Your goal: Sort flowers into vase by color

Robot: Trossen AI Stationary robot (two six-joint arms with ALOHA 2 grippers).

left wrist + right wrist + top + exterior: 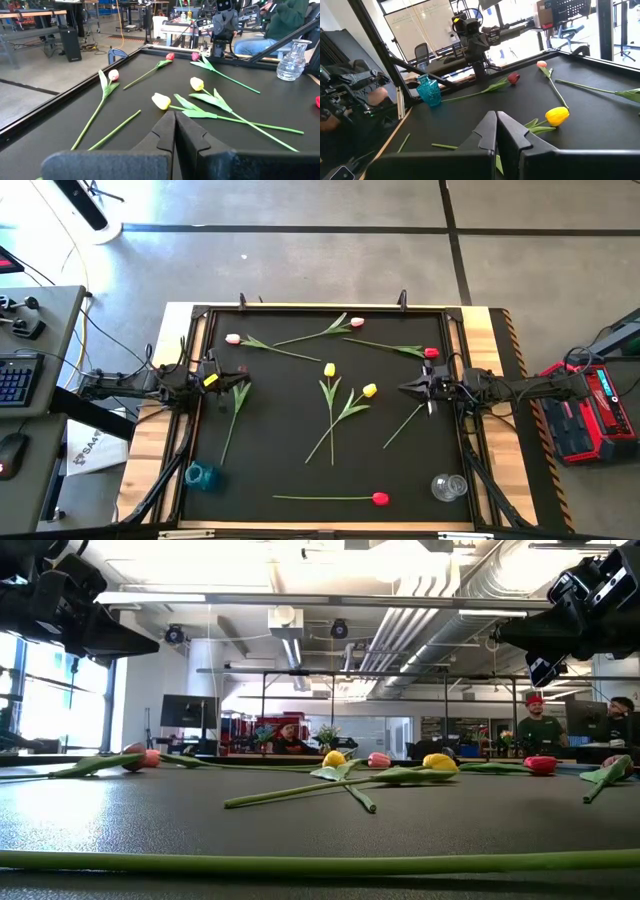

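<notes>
Several tulips lie flat on the black mat. There are two pink ones at the far side, a red one at the far right, two yellow ones in the middle, and a red one near the front edge. A blue vase stands front left and a clear vase front right. My left gripper is shut and empty, raised over the mat's left side above a tulip stem. My right gripper is shut and empty, raised at the right side beside another stem.
A raised black frame runs round the mat. A red case sits off the table's right side. People sit in the room beyond the far edge. In the low view the front red tulip's stem crosses the foreground.
</notes>
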